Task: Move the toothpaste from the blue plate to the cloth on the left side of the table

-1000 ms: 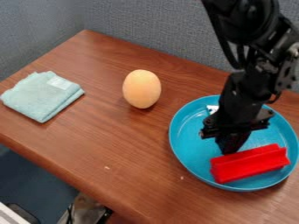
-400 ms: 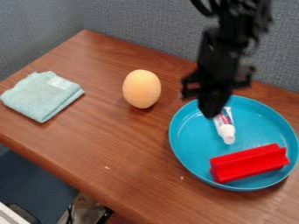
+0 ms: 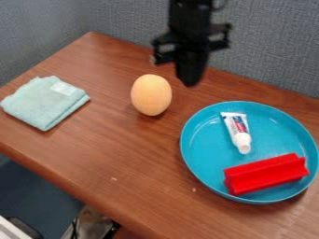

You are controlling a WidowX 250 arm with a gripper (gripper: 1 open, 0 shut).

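- Cloth (image 3: 44,100): soft, textured teal towel, folded approx square, far left on table (image 3: 112,154) — dark red-brown wood w/ visible grain.
- Egg (image 3: 151,94): smooth orange oval, mid-table, btwn cloth and plate.
- Gripper (image 3: 189,73): black, pointing down, above and just right of egg; jaws pressed together, nothing in them.
- Plate (image 3: 200,149): round glossy turquoise dish w/ raised rim, right side.
- Toothpaste (image 3: 237,130): small white tube w/ red/blue print, lying flat in plate, well apart from jaws, lower right of them.
- Block (image 3: 266,174): red rectangular, in plate below tube.

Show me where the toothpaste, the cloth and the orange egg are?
toothpaste (image 3: 237,130): camera view, middle of the tube.
cloth (image 3: 44,101): camera view, centre of the towel.
orange egg (image 3: 151,94): camera view, middle of its side.
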